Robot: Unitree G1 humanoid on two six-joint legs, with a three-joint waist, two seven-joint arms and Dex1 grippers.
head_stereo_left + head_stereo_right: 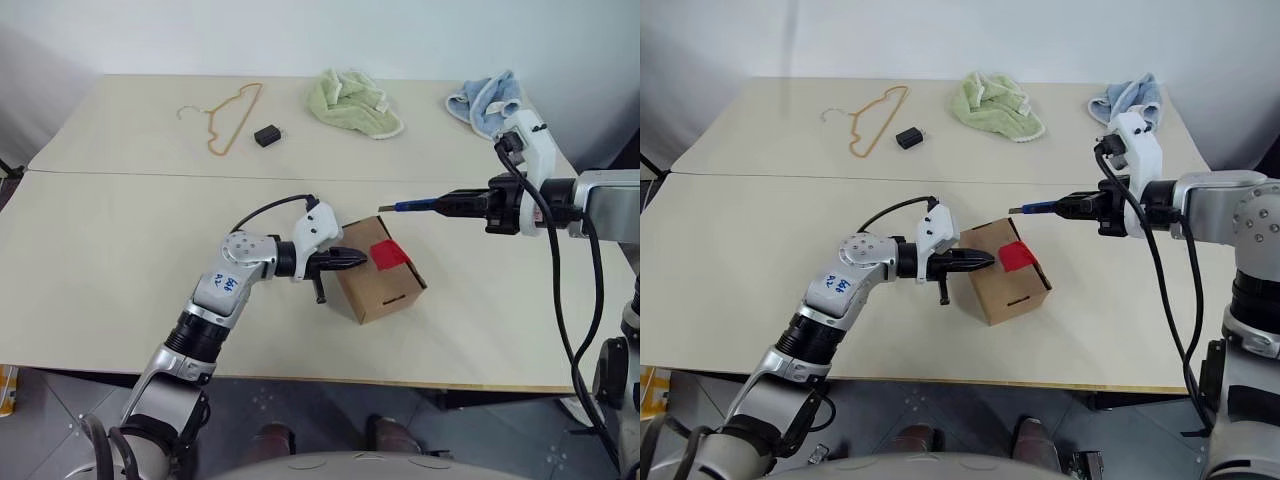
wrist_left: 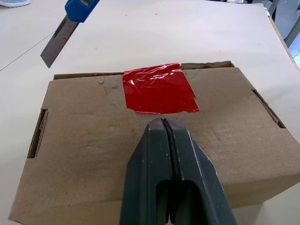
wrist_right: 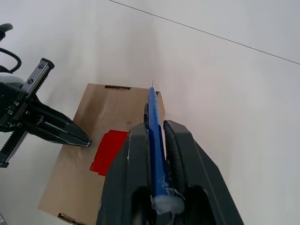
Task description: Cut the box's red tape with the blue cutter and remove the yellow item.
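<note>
The box (image 1: 378,282) sits on the table (image 1: 120,250), the red tape (image 1: 387,254) on its top. The left gripper (image 1: 358,258), its 2 fingers pressed together, rests beside the tape. The right gripper (image 1: 447,204) pinches the blue cutter (image 1: 417,205), blade hovering above the box.

Matt brown cardboard box (image 2: 140,154), glossy wrinkled red tape (image 2: 158,88), blue plastic cutter (image 2: 77,9) with grey metal blade.
</note>
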